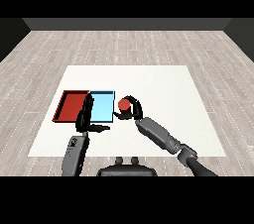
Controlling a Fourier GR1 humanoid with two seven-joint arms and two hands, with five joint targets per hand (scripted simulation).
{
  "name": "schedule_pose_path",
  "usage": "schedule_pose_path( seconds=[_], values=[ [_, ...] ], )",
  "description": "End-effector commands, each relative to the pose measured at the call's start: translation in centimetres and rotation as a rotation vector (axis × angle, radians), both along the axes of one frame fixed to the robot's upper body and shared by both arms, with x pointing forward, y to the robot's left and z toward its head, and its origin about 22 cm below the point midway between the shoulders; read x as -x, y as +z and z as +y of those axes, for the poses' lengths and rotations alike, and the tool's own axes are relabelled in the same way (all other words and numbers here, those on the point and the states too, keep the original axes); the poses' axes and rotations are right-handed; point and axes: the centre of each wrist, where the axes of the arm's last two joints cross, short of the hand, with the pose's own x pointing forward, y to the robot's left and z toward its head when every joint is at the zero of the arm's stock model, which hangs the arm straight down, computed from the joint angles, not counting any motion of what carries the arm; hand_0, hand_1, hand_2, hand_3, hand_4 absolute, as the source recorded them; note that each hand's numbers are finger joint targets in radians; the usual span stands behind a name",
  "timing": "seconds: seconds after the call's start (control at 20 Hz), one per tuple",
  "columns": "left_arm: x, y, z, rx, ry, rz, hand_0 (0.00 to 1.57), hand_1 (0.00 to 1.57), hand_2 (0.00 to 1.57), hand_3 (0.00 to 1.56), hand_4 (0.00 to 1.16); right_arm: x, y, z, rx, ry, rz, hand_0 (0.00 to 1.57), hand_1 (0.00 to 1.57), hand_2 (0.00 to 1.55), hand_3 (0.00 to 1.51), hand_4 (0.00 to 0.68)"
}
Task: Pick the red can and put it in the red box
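- A small red cylindrical can (124, 105) sits in the curled black right hand (133, 109), just at 3 o'clock of the shallow light blue tray (101, 107).
- The shallow red tray (71, 105) adjoins the blue one at 9 o'clock.
- The left hand (85, 117), fingers straight, rests over both trays on the white table (163, 89).

Right forearm enters from the lower right corner, angled up and left toward the tabletop's middle. Right hand (133, 110) has fingers and thumb curled round the can (124, 105). Left forearm rises from the lower left; left hand (85, 117) upright, fingers straight, thumb out sideways.
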Motion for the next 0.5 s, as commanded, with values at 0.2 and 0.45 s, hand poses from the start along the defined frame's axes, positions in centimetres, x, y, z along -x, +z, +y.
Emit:
schedule_pose_path(
  seconds=[0.2, 0.45],
  values=[
    [-0.8, -1.4, -3.8, -0.021, -0.075, 0.079, 0.0, 0.0, 0.0, 0.0, 0.0, 0.8, 2.9, -2.0, -0.015, 0.0, -0.058, 1.44, 1.44, 1.43, 1.39, 0.651],
    [-0.3, 0.0, -4.7, -0.019, -0.074, 0.091, 0.0, 0.0, 0.0, 0.0, 0.0, 1.7, 4.5, -3.5, -0.034, -0.01, -0.066, 1.45, 1.45, 1.43, 1.38, 0.654]
  ],
)
